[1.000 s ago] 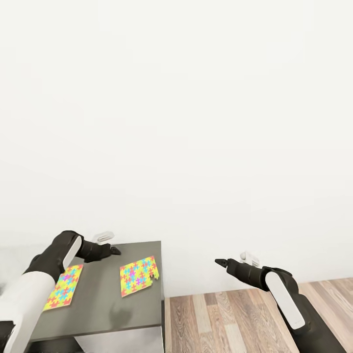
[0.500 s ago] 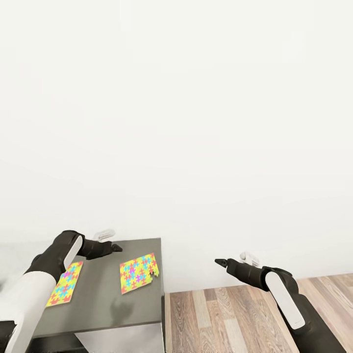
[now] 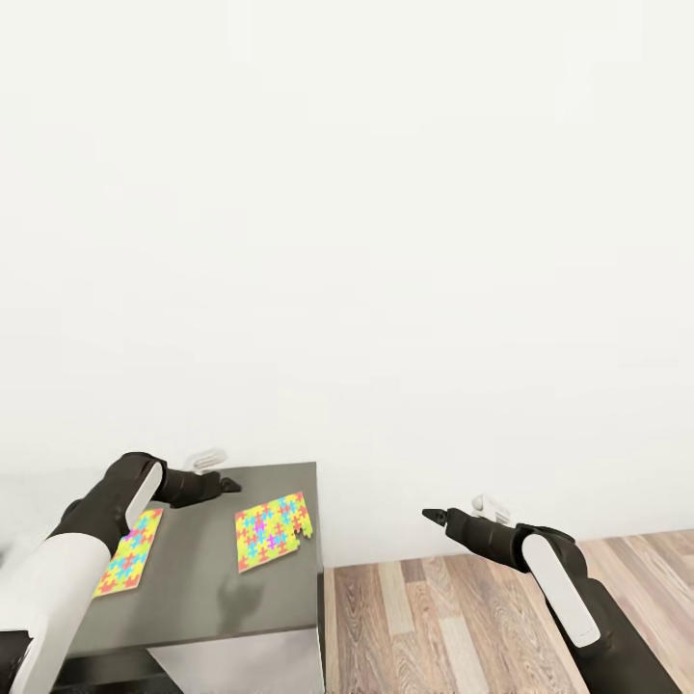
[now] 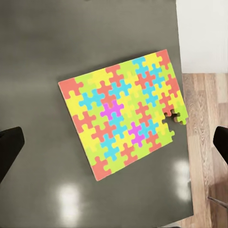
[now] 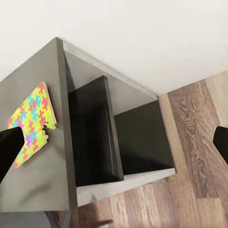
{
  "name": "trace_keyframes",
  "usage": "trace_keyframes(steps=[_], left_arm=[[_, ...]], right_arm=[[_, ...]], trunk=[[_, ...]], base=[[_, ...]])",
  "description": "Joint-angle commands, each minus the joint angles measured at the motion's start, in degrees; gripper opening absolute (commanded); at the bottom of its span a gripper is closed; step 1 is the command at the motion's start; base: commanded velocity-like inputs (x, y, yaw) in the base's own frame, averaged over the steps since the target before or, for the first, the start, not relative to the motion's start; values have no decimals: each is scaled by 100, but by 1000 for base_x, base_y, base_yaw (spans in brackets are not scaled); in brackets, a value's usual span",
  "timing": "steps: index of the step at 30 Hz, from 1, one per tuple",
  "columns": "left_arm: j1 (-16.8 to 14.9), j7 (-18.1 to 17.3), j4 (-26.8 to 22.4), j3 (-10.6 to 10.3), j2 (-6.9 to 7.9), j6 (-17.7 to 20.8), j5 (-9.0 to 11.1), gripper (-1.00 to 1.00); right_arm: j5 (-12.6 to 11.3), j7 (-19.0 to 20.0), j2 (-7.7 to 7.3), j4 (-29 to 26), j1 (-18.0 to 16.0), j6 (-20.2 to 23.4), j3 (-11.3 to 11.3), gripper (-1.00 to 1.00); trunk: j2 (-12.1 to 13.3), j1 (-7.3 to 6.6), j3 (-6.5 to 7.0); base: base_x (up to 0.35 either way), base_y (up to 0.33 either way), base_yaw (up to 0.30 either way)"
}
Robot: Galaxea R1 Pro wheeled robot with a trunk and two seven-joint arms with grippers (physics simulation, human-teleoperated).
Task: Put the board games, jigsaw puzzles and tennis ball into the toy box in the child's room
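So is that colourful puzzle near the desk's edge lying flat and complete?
Flat, but not complete. The jigsaw puzzle lies flush on the dark-grey desk top, and a notch is missing from one corner, the one nearest the desk's edge.

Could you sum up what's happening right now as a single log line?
left gripper: open, above jigsaw puzzle | right gripper: open, empty, off table | second puzzle: on table

two jigsaw puzzles (image 3: 273, 531) (image 3: 128, 551), flat, apart, on table (image 3: 207, 598)
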Motion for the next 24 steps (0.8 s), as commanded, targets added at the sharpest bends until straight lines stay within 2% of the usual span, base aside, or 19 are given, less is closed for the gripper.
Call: trace_keyframes(steps=[1,6,24], left_arm=[[-5,10,-4,0,-2,9,36,100],[-5,-18,-4,6,-20,-129,38,100],[-7,-59,-19,12,-19,-181,47,100]], right_arm=[[-27,-25,-6,-6,-5,15,8,100],[-28,-24,-5,-2,-5,15,8,100],[-28,-24,-4,0,-5,14,8,100]], trunk=[[-14,4,-23],[-14,4,-69],[-14,4,-237]], base=[[0,0,0],[0,0,0],[0,0,0]])
